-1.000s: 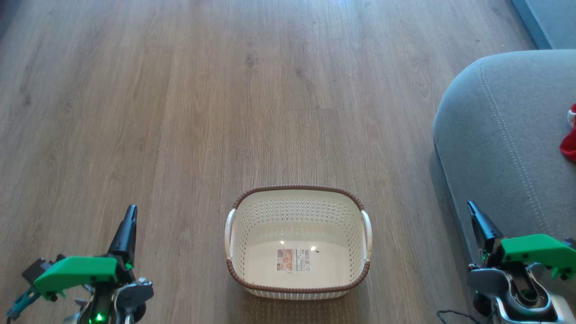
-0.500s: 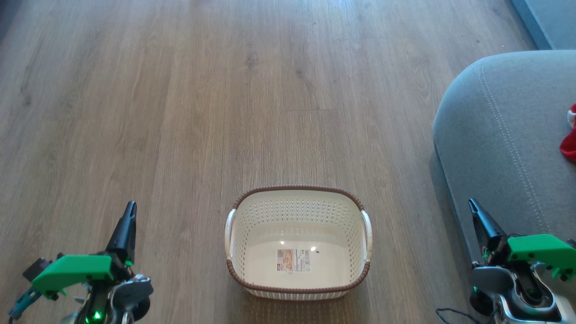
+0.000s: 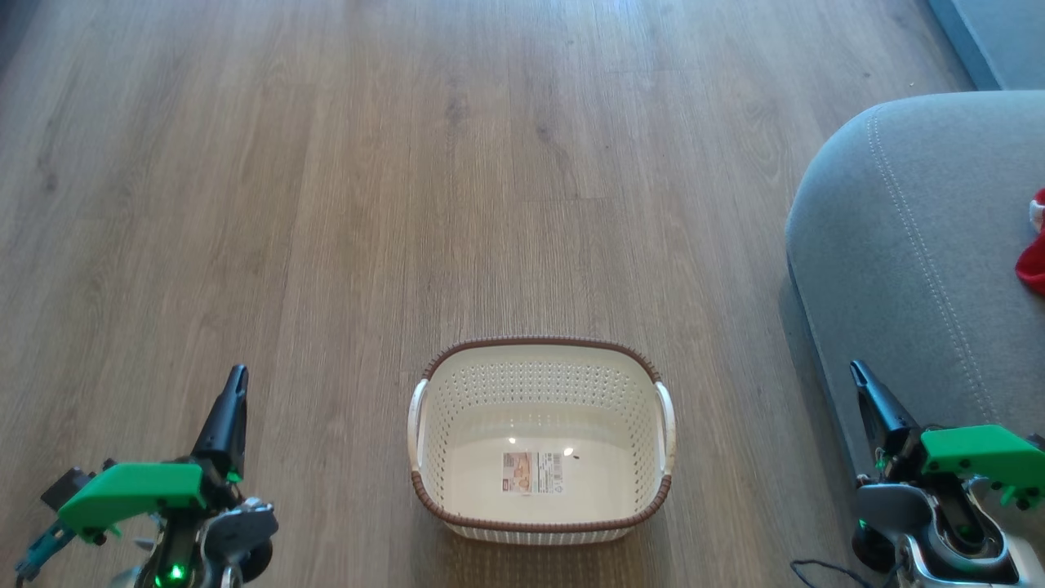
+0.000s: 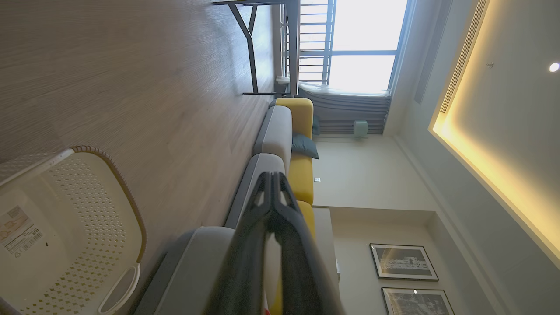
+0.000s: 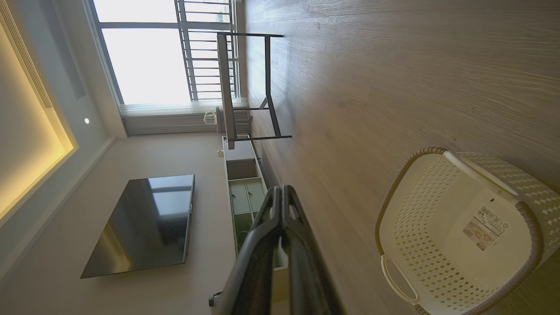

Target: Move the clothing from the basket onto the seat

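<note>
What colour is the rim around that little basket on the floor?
Brown, braided-looking rim on the cream basket; clearest in the head view.

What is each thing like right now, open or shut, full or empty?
basket: upright on the floor, empty.
clothing: red piece lying on the seat.
seat: carrying the clothing.
left pincer: shut, holding nothing.
right pincer: shut, holding nothing.

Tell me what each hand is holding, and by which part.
Nothing. The left hand and right hand are both shut on empty air, either side of the empty basket.
</note>
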`<state>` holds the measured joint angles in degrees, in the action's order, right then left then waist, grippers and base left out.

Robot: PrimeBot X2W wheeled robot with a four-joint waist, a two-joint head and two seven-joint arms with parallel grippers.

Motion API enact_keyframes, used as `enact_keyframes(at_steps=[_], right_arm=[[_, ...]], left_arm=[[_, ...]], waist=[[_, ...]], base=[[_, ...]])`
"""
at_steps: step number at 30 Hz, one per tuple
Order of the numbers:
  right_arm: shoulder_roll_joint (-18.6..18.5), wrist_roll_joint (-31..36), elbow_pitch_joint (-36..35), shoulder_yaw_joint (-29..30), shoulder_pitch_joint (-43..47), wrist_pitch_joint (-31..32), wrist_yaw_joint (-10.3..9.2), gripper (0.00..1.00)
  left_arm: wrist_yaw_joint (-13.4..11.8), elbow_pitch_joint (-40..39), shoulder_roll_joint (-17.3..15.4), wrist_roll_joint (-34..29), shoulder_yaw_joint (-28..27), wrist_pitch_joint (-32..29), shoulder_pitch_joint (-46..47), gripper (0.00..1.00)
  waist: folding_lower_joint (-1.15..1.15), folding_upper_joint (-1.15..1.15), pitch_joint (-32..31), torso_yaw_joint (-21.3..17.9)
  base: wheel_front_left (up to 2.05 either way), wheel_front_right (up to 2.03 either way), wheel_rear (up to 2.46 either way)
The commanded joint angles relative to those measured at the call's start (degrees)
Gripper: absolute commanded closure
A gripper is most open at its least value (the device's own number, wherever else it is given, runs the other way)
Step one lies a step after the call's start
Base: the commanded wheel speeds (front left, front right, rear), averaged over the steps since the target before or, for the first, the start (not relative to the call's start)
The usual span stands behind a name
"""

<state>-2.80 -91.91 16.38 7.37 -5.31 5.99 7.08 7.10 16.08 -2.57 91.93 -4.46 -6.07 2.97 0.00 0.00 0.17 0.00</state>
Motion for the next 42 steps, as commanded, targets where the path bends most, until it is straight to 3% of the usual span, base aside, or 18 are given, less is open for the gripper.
enact_keyframes(at_steps=[1, 42], right_arm=[[-0.19, -0.33, -2.36, -0.94, -0.87, 0.42, 0.41, 1.0], [-0.14, -0.27, -2.35, -0.86, -0.87, 0.48, 0.41, 1.0]], left_arm=[[0.38, -2.02, -0.31, 0.23, -2.07, -0.42, 3.22, 1.0], [0.38, -2.03, -0.31, 0.24, -2.06, -0.42, 3.22, 1.0]], waist=[[0.0, 0.0, 0.0, 0.0], [0.0, 0.0, 0.0, 0.0]], base=[[0.0, 0.0, 0.0], [0.0, 0.0, 0.0]])
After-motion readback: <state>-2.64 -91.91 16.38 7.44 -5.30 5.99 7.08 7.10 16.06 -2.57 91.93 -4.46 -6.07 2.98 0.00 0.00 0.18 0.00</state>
